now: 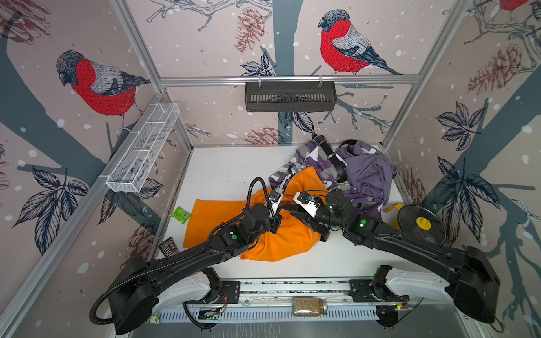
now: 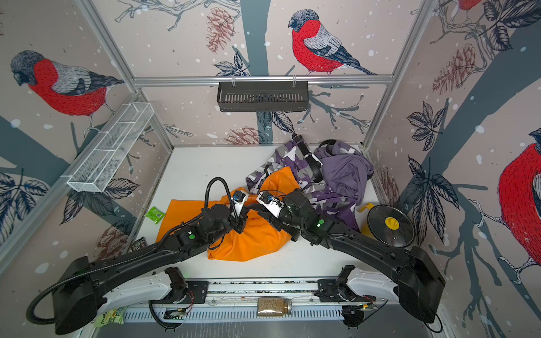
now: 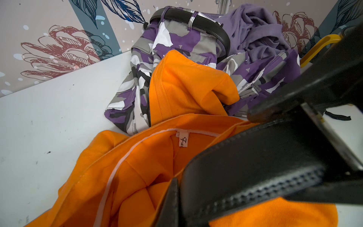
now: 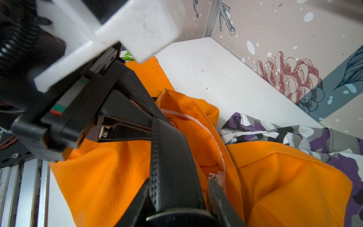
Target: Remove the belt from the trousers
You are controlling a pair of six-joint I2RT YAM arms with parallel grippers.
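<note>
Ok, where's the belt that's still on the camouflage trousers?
In both top views that belt sits at the table's far edge, right of centre, threaded through the camouflage trousers beside the purple top.

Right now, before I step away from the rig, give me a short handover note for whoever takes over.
Left end effector: shut on the black belt.
Right end effector: jaws either side of that belt; clamped or not, cannot tell.
Done: belt gripped, held above the orange trousers; no loop shows on the visible stretch.
To do: confirm it is free, pull it clear.
A second belt sits in the loops of the camouflage trousers.
</note>
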